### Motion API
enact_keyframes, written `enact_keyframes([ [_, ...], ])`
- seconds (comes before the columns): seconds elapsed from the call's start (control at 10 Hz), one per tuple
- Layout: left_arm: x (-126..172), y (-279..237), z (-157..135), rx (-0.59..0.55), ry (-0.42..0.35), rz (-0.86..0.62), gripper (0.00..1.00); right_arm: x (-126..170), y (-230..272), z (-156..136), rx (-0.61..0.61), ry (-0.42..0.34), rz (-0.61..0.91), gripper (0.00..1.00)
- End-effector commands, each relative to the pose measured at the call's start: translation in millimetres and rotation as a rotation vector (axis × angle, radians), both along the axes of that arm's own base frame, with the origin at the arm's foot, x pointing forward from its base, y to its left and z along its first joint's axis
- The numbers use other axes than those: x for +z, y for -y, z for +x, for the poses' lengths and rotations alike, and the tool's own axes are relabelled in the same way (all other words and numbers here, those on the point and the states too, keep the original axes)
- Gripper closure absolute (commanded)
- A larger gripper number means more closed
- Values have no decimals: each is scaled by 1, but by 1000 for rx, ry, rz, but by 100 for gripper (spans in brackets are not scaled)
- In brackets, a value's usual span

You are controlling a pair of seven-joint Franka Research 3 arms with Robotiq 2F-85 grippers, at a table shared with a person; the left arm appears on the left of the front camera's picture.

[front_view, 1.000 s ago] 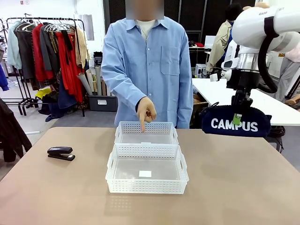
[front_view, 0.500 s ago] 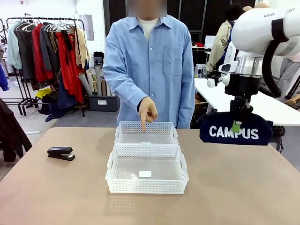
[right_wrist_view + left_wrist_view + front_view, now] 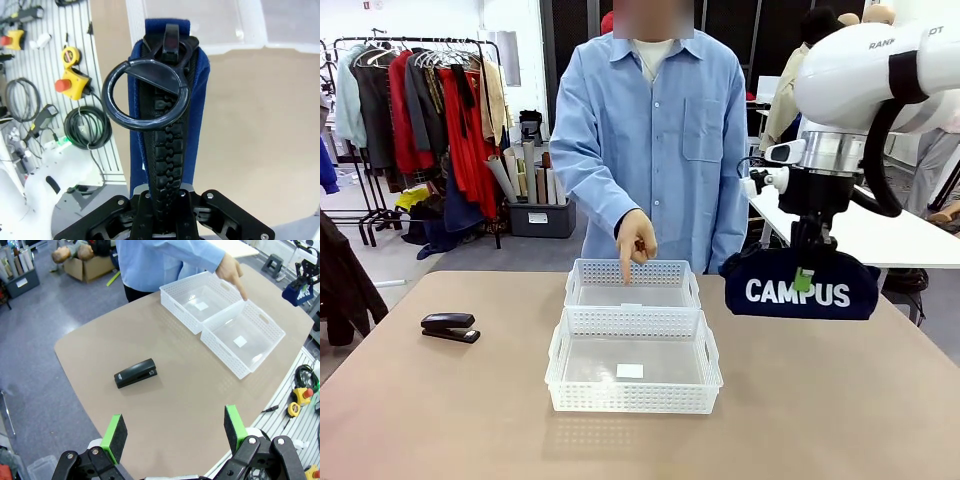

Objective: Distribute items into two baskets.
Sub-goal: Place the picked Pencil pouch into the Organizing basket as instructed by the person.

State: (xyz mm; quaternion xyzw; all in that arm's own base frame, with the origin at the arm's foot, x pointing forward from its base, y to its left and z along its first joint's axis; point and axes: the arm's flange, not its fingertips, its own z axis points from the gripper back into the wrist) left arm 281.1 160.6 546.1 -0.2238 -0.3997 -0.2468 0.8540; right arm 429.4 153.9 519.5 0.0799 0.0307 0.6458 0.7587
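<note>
The right claw point(image 3: 807, 272) pinches the pouch point(image 3: 770, 292) aloft; the left claw point(image 3: 174, 425), spread, seemingly hovers over the table point(image 3: 175, 390).

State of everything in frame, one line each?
right tool: shut on pouch, up above the table's right side
pouch: zipped, hanging in the air, clear of both baskets
left tool: open, empty
stapler: closed, lying on the table
near basket: no item inside
far basket: no item inside, person's hand pointing into it
</note>
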Motion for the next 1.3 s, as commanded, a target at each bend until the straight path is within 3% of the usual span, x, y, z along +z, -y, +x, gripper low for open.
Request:
enact_keyframes([
  [0.0, 0, 0, -1, -15, 14, -4, 0, 2, -22, -1, 8, 34, -20, 100],
  [0.8, 0, 0, -1, -15, 14, -4, 0, -9, -121, 0, -13, 65, 27, 100],
  [1.2, 0, 0, -1, -15, 14, -4, 0, -21, -166, 13, 18, 149, 22, 100],
])
